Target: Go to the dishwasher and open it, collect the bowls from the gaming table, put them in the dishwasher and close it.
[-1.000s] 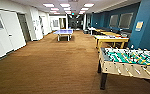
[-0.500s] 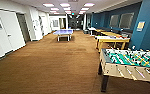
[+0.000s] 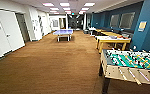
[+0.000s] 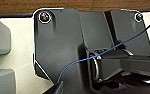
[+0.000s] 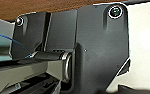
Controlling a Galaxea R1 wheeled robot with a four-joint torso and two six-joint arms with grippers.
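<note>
I stand in a long hall with brown carpet. On the right, past the foosball table, is the gaming table (image 3: 112, 40), with a pale top, light wooden legs and some small coloured things on it. The bowls are too small to make out from here. The dishwasher is out of view. In the left wrist view the arm's dark plate (image 4: 58, 45) hangs over the robot's pale body, with a strip of carpet beyond. The right wrist view has its own dark plate (image 5: 96, 45) over the same pale body.
A green-field foosball table (image 3: 131, 65) stands close at the front right. More yellow-wood tables (image 3: 108, 32) line the blue wall behind it. A blue table-tennis table (image 3: 63, 32) stands far down the middle. White doors (image 3: 8, 32) line the left wall. Open carpet (image 3: 53, 65) lies ahead.
The whole picture has barely shifted, and nothing in the room has moved.
</note>
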